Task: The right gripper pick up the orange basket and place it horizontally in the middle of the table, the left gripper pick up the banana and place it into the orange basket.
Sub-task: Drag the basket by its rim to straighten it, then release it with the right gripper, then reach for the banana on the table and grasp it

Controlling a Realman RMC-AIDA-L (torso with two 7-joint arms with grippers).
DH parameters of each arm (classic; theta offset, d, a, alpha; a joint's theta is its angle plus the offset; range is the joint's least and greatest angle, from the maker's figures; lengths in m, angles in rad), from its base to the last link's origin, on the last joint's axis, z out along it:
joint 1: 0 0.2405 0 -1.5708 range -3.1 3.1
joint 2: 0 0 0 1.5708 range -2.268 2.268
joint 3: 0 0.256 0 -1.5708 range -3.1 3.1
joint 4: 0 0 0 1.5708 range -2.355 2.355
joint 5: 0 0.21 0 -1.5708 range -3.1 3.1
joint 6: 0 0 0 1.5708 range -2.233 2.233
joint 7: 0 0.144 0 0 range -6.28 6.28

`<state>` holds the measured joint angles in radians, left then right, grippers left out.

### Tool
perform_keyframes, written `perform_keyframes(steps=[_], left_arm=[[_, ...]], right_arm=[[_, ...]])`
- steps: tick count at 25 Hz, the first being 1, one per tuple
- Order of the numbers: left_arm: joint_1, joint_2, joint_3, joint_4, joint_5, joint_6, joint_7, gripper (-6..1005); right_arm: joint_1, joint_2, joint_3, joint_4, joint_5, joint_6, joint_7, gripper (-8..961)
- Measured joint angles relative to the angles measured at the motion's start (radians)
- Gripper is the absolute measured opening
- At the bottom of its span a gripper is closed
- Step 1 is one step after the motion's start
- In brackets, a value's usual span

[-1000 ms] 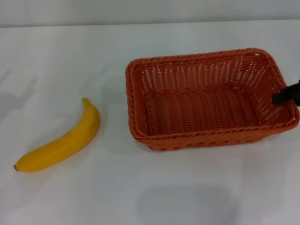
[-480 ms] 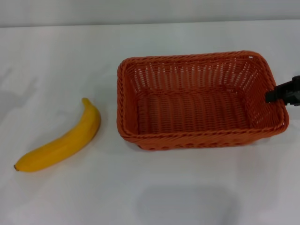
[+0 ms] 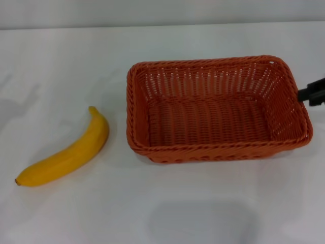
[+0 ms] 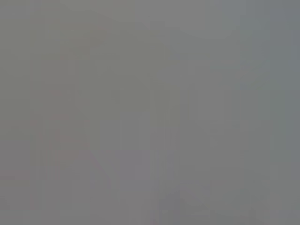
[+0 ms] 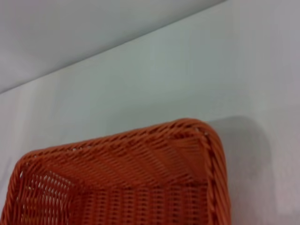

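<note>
Head view, white table [image 3: 167,51], orange basket [image 3: 213,109], banana [image 3: 66,152]

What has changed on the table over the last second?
The orange basket slid toward the robot's left, nearer the banana, and settled level on the table. The right gripper, earlier at the basket's right wall, has let go and pulled back to the right edge. The banana stayed put.

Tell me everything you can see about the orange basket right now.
The orange basket is a rectangular, burnt-orange woven wicker tray with a braided rim and sloping openwork sides. It is empty and sits upright on the white table, long side across the view. The banana lies apart to its left; the right gripper is just off its right rim, seemingly not touching.
</note>
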<state>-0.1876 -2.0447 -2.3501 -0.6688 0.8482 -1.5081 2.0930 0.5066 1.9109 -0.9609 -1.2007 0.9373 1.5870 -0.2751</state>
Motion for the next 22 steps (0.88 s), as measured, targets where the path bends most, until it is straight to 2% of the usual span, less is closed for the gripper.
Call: perform_keyframes(steps=[5, 9, 12, 14, 15, 16, 17, 20, 22], left_arm=[[0.006, 0.004, 0.0, 0.0, 0.011, -0.004, -0.034, 881], [0.02, 0.018, 0.0, -0.047, 0.072, -0.005, -0.151, 881], [0.041, 0.019, -0.019, -0.169, 0.175, 0.004, -0.321, 881], [0.046, 0.019, -0.058, -0.264, 0.264, 0.009, -0.469, 881], [0.041, 0.02, -0.094, -0.353, 0.367, 0.01, -0.616, 881], [0.041, 0.02, -0.094, -0.353, 0.367, 0.01, -0.616, 881], [0.034, 0.022, -0.107, -0.402, 0.423, 0.01, -0.688, 881], [0.005, 0.038, -0.121, -0.526, 0.592, 0.008, -0.896, 881], [-0.035, 0.054, -0.122, -0.601, 0.707, -0.01, -1.026, 880]], right_arm=[[-0.004, -0.013, 0.096, -0.037, 0.003, 0.009, -0.055, 428], [0.001, -0.01, 0.299, -0.036, 0.007, 0.027, -0.242, 436], [-0.001, -0.007, 0.455, -0.004, 0.041, 0.016, -0.442, 442], [-0.01, -0.008, 0.544, 0.043, 0.088, -0.002, -0.578, 447], [-0.017, -0.008, 0.586, 0.073, 0.114, -0.011, -0.641, 449], [-0.029, -0.011, 0.64, 0.128, 0.165, -0.02, -0.741, 451], [-0.04, -0.015, 0.679, 0.175, 0.21, -0.023, -0.826, 453], [-0.083, -0.027, 0.75, 0.323, 0.354, -0.018, -1.08, 459], [-0.12, -0.034, 0.761, 0.405, 0.438, -0.022, -1.226, 463]])
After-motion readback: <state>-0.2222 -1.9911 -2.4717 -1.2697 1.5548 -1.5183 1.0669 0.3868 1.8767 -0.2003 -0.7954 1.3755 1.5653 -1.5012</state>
